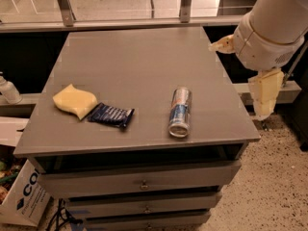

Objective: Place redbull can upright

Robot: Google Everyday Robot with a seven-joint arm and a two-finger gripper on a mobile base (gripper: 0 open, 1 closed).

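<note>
The redbull can (180, 112) lies on its side on the grey cabinet top (144, 57), right of centre near the front edge, its silver end facing the front. My gripper (263, 94) hangs off the right side of the cabinet, below the large white arm (272, 25), well right of the can and apart from it. Nothing is seen in the gripper.
A yellow sponge (74, 100) and a dark blue snack wrapper (111, 115) lie at the front left of the top. Drawers (142, 182) sit below. A cardboard box (24, 196) stands on the floor at left, with a white bottle (8, 90) above it.
</note>
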